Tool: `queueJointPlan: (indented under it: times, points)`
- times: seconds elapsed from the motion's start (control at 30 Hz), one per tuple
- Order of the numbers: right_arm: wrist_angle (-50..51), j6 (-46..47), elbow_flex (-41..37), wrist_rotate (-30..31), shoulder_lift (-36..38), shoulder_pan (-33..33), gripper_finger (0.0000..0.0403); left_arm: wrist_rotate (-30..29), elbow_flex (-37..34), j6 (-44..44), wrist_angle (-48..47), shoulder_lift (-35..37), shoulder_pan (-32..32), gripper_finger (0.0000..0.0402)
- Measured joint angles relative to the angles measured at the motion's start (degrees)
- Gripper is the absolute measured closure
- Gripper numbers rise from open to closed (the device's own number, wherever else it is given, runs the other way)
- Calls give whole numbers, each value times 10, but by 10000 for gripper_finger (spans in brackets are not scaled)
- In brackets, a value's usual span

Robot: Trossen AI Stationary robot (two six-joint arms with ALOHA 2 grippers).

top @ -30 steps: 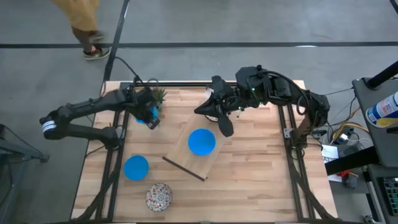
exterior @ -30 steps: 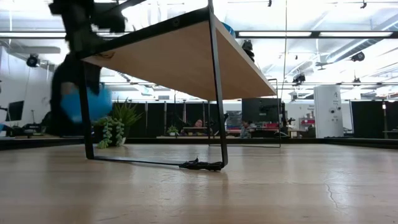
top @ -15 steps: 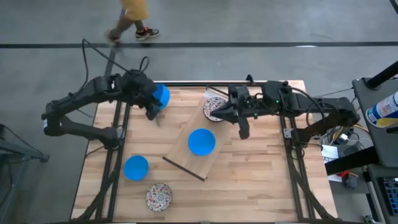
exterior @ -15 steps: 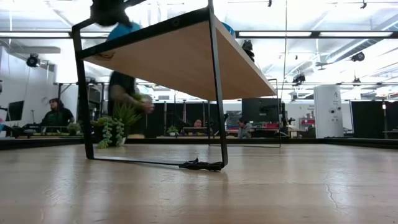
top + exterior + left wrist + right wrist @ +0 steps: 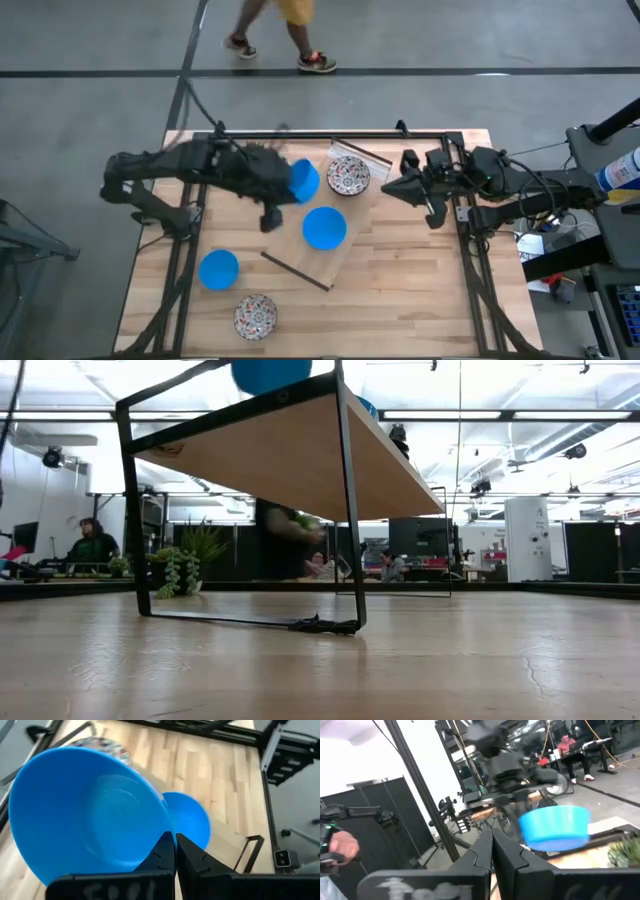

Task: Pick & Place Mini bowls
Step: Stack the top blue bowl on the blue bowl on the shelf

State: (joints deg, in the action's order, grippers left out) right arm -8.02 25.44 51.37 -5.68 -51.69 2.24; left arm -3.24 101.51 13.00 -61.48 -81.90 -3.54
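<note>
High view: left end effector [image 5: 290, 185] clamps blue bowl [image 5: 303, 181] beside patterned bowl [image 5: 348, 175]; right end effector [image 5: 392, 188] together.

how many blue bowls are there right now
3. One blue bowl is gripped by the left gripper above the board; a second sits on that board; a third sits on the table near the front left.

Wooden table [image 5: 400, 290] bears a blue bowl [image 5: 218, 269]; patterned bowl [image 5: 256, 317]; board [image 5: 352, 249].
</note>
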Motion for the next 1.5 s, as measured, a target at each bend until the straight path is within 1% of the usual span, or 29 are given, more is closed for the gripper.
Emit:
queueJointPlan:
  times: [0.13,0.27,0.43,0.6,0.9,1.0,1.13,1.3,1.37,1.43,1.5]
  points:
    - [2,4,-46,31,45,0,394,-22,41,-1,0,-59,-25,401]
    - [1,35,-72,26,76,0,394,-37,77,-1,-2,-115,-36,401]
    - [1,32,-83,24,90,2,394,-38,114,-10,-12,-177,-48,401]
    - [2,12,-83,24,92,2,394,-37,162,-31,-49,-222,-75,401]
    - [5,-1,-83,22,89,2,394,-46,227,-80,-177,-289,-99,401]
    - [6,-2,-83,22,88,2,394,-55,235,-96,-197,-306,-103,401]
    - [6,-2,-83,22,85,2,394,-56,237,-117,-199,-311,-106,401]
    - [6,-1,-83,22,85,2,394,-57,238,-113,-201,-312,-105,392]
    - [6,-1,-83,22,85,2,394,-42,238,-108,-201,-312,-104,385]
    - [6,-2,-83,22,85,2,394,-8,238,-101,-200,-312,-103,375]
    - [6,-5,-83,22,85,2,394,-1,238,-95,-200,-312,-103,360]
